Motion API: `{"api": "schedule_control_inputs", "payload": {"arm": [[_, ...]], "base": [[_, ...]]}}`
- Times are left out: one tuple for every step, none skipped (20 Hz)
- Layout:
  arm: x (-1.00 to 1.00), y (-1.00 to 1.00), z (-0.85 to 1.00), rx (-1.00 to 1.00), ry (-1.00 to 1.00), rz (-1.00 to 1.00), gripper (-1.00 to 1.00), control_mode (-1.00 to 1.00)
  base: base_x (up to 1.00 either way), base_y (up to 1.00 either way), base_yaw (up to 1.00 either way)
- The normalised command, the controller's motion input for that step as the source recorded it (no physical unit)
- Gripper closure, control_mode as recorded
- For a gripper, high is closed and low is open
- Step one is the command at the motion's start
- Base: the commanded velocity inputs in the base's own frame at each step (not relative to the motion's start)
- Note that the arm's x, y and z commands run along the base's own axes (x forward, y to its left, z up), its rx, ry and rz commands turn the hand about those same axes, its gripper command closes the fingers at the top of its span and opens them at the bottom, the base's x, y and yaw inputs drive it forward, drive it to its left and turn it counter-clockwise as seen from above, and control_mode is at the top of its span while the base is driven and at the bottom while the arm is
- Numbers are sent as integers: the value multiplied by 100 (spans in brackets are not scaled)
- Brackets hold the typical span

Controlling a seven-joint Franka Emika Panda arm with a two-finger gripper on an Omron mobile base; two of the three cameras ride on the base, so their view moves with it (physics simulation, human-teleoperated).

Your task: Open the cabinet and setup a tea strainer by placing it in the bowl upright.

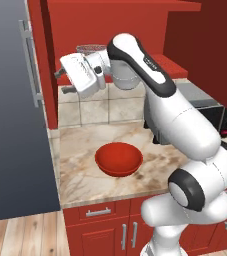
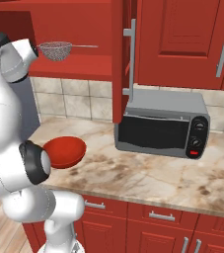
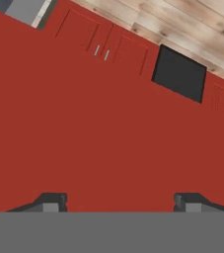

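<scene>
The cabinet (image 2: 79, 66) stands open, its door (image 2: 117, 59) swung out edge-on. On its bottom shelf sits the tea strainer (image 2: 56, 50), a speckled mesh cup with its thin handle pointing right; its rim (image 1: 90, 48) peeks out just behind my hand. My gripper (image 1: 64, 83) hangs left of and slightly below the strainer, pointing left, apart from it. In the hand view my gripper (image 3: 121, 200) has its fingertips (image 3: 52, 200) wide apart with a plain red surface beyond them, so it is open and holds nothing. The red bowl (image 1: 119, 159) rests on the counter below, also visible as bowl (image 2: 64, 151).
A grey toaster oven (image 2: 163, 123) stands on the marble counter (image 2: 148, 178) right of the open door. A tall grey fridge (image 1: 10, 110) walls off the left side. Lower red cupboards (image 1: 100, 230) run under the counter edge.
</scene>
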Motion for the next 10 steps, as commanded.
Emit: {"api": "schedule_control_inputs", "payload": {"arm": [[0,41,0,-1,0,-5,-100,-100],[0,39,0,-1,-1,-4,-100,-100],[0,38,0,-1,-2,-3,-100,-100],[0,33,0,-3,-4,-3,-100,-100],[0,26,0,-6,-3,-3,-100,-100],[0,18,0,-7,-1,-3,-100,-100],[0,9,0,-8,-1,-2,-100,-100],[0,11,0,-11,0,-3,-100,-100],[0,16,0,-8,0,-3,-100,-100],[0,15,0,-4,0,-2,-100,-100]], "base": [[0,0,0],[0,0,0],[0,0,0],[0,0,0],[0,0,0],[0,0,0],[0,0,0],[0,0,0],[0,0,0],[0,0,0]]}}
